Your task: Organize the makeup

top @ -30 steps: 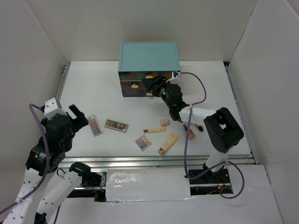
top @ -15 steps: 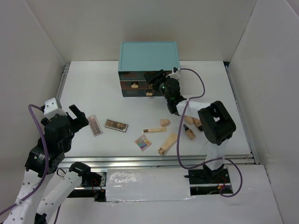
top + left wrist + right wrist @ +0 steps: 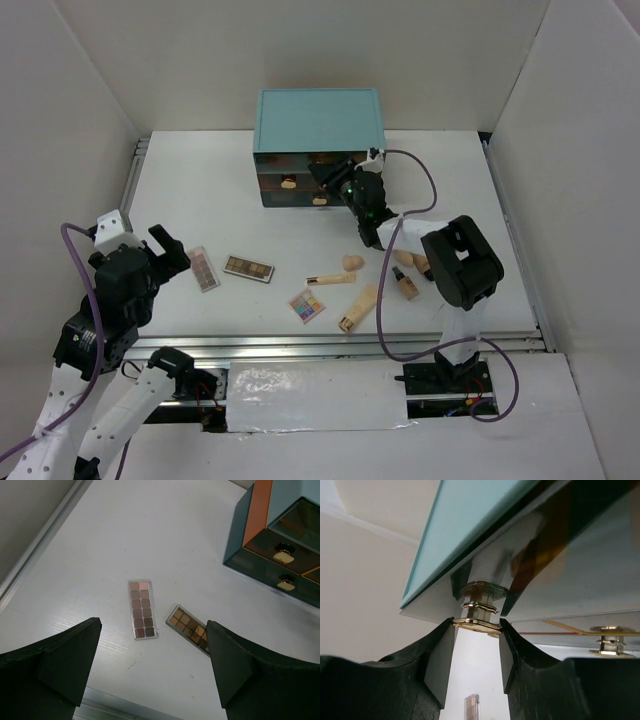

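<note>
The left claw [image 3: 168,247] hangs released over the near left of the white table [image 3: 200,190], jaws spread wide and holding nothing. To the right of it lie the two rectangular eyeshadow palettes, a pinkish one [image 3: 142,609] and a brown one [image 3: 189,627], close together but not touching.

Further right along the near half sit the square multicolour palette [image 3: 307,306], the beige tube [image 3: 360,307] and the slim stick [image 3: 331,279], with a peach sponge [image 3: 351,262] just beyond the stick. The brownish bottle [image 3: 404,283] lies by the right arm's base, with a second sponge [image 3: 420,263] just beside it. None of the makeup is put away yet.

At the far side the right claw [image 3: 322,178] is clenched on the gold knob [image 3: 477,624] of a drawer just under the top of the teal chest of drawers [image 3: 318,120]. Both pads press the knob's rim from either side. The drawer front looks flush, so the step in hand appears to be opening it.

To do that well, the pull should run straight out along the drawer's travel, level and slow. Any twist or downward drag could slip the pads off the thin rim. The chest may be light enough to slide forward instead of opening, so a gentle start is wise. Opening it only far enough to drop items in would keep it clear of the sponge and stick in front.
</note>
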